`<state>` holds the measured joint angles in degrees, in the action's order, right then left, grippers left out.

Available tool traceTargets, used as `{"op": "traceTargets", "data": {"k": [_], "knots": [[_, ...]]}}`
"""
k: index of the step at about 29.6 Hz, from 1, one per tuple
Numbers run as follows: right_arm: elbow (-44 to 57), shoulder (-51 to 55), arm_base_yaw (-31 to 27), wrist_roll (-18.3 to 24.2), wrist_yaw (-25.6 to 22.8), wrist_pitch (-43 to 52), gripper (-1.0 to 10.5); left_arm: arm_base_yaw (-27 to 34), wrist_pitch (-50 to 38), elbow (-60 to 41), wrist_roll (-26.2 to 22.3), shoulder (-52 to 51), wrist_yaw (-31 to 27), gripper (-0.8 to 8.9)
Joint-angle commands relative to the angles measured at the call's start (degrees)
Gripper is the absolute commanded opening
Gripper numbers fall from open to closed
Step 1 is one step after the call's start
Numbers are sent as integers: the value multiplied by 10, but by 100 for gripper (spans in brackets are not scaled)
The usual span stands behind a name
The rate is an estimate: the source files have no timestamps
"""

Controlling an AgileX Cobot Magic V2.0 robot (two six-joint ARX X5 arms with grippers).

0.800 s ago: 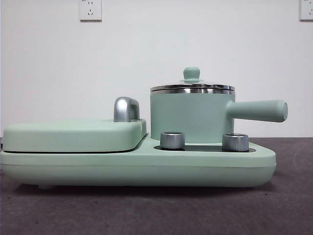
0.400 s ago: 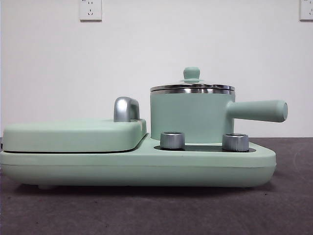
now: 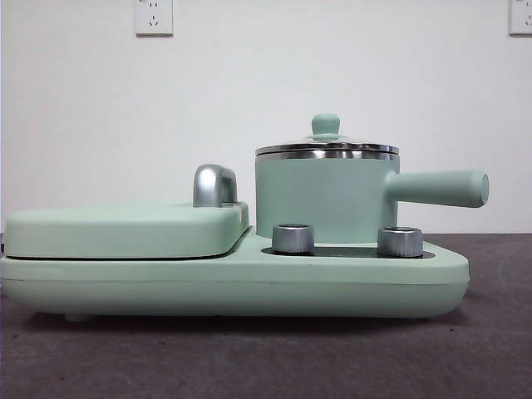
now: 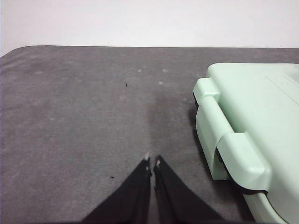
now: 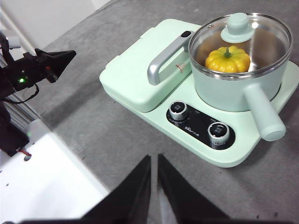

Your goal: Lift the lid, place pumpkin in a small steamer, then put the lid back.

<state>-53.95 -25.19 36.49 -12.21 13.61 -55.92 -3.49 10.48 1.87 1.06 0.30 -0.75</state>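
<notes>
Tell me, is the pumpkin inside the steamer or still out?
Inside: the pumpkin shows through the glass lid seated on the small steamer.

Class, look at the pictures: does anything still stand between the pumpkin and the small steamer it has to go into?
Nothing does: the pumpkin already sits inside the small steamer, visible through the glass of the lid, which is seated on the rim.

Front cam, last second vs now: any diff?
No visible change. The lid sits on the small steamer in all three front pictures, on the mint-green base, and no arm enters that view. Now, the right wrist view shows the pumpkin inside under the glass, and both the left gripper and the right gripper are shut and hold nothing, away from the pot.
</notes>
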Motion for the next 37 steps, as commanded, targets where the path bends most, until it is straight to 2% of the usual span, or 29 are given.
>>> {"op": "traceTargets", "data": {"k": [1,4,8,13,16,19,23,27,37], "knots": [[0,-1,-24,3,15,8,20,2,3,-11,0,0,-2,19],[29,4,-90,3,49,43,20,2,3,-11,1,0,-1,19],[120,33,-206,3,76,170,20,2,3,-11,1,0,-1,19],[271,91,-321,3,74,374,20,2,3,-11,1,0,-1,19],[347,128,-358,3,73,442,20,2,3,-11,1,0,-1,19],[408,163,-369,3,73,468,20,2,3,-11,1,0,-1,19],[464,202,-369,37,46,468,20,2,3,-11,1,0,-1,19],[495,230,-369,37,38,466,20,2,3,-11,1,0,-1,19],[510,250,-368,41,-105,467,20,2,3,-11,1,0,-1,19]]}}
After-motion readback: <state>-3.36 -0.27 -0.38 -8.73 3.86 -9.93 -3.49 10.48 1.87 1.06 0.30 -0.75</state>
